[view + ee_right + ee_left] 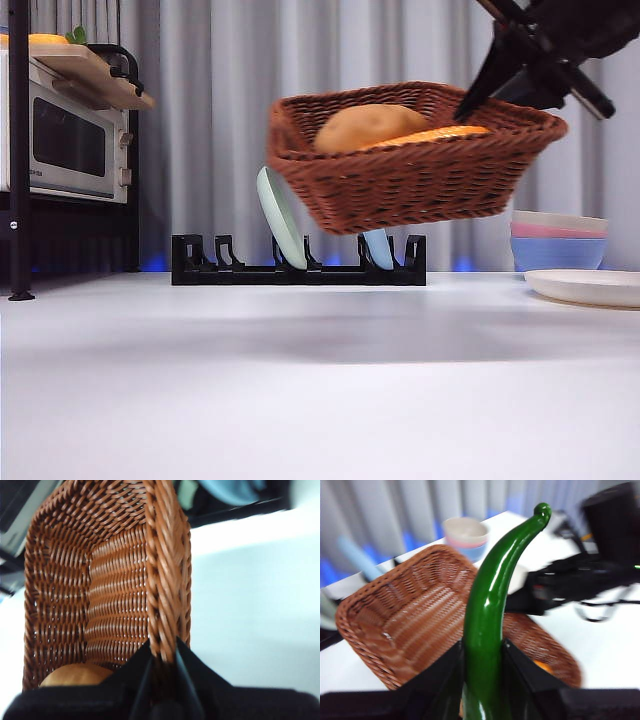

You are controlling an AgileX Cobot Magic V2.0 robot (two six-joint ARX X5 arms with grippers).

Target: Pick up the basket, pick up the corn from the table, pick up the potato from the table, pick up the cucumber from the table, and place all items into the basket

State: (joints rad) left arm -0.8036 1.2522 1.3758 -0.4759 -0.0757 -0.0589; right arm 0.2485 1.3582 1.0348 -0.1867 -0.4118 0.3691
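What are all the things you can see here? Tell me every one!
basket: 1, dark brown wicker, held tilted in the air above the table
potato: 1, tan, inside the basket
corn: 1, orange-yellow, inside the basket beside the potato
cucumber: 1, glossy green, held above the basket
table: 1, white
black rack: 1, behind the basket, holding two pale plates
bowls: stack, cream, pink and blue, at the right
white plate: 1, in front of the bowls
microwave: 1, white, on a shelf at the left
right gripper: black, shut on the basket's rim
left gripper: black, shut on the cucumber
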